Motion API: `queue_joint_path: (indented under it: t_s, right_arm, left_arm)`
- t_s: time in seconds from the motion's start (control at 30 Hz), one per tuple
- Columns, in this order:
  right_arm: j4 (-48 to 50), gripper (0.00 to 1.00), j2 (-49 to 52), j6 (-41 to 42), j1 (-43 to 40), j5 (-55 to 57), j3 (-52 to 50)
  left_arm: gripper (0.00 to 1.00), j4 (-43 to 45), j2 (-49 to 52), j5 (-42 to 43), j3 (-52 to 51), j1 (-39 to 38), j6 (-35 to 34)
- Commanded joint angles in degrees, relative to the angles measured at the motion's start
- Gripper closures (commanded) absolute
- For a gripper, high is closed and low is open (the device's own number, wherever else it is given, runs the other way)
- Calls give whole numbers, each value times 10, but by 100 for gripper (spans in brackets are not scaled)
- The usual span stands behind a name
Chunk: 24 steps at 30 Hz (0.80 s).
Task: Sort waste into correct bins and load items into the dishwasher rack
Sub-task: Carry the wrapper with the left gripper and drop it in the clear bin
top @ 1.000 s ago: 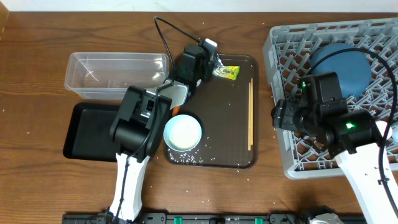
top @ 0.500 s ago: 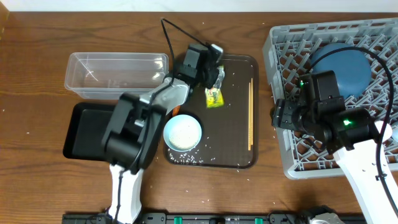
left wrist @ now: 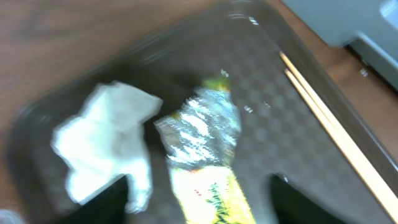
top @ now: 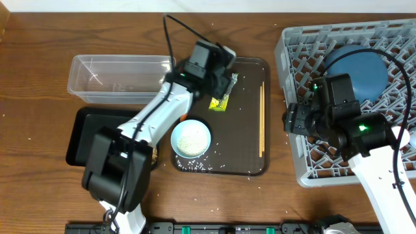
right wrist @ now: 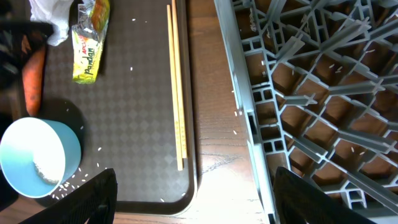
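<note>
Sorting waste: left gripper (left wrist: 202, 200) hovering spread and empty over snack wrapper (left wrist: 202, 143) on serving tray (top: 250, 140), upper middle. Next move is calling for closing on it and lifting for binning; right gripper (right wrist: 205, 199) idling, also spread

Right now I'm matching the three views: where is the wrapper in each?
Overhead: wrapper on the tray, upper left.
Left wrist: wrapper at centre, right of the tissue.
Right wrist: wrapper at top left.
Shared landmark: chopsticks, right of the wrapper in every view.

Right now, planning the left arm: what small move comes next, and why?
Probably lower the open left fingers over the wrapper and close. It lies loose on the brown tray beside the tissue, not yet sorted.
</note>
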Motion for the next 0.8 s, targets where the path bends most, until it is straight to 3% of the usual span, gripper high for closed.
queue_joint_path:
  t_s: [0.0, 0.17, 0.3, 0.33, 0.47, 0.6, 0.77]
  right_arm:
    - [0, 26, 2, 6, 7, 0, 2]
    - [0, 26, 2, 6, 7, -1, 2]
    - [2, 26, 2, 6, 7, -1, 2]
    - [2, 26, 2, 6, 7, -1, 2]
    - [2, 25, 2, 6, 7, 0, 2]
    - [2, 25, 2, 6, 7, 0, 2]
    - [3, 24, 2, -1, 7, 0, 2]
  left_arm:
    - [18, -10, 17, -1, -11, -32, -14]
    - [18, 20, 56, -109, -11, -69, -12]
    - [19, 77, 111, -124, -11, -75, -12]
    - [27, 89, 122, -124, -11, -75, -12]
    - [91, 110, 130, -124, -10, -75, -15]
    - [94, 55, 89, -124, 0, -75, -26]
    - [94, -64, -34, -124, 3, -74, -47]
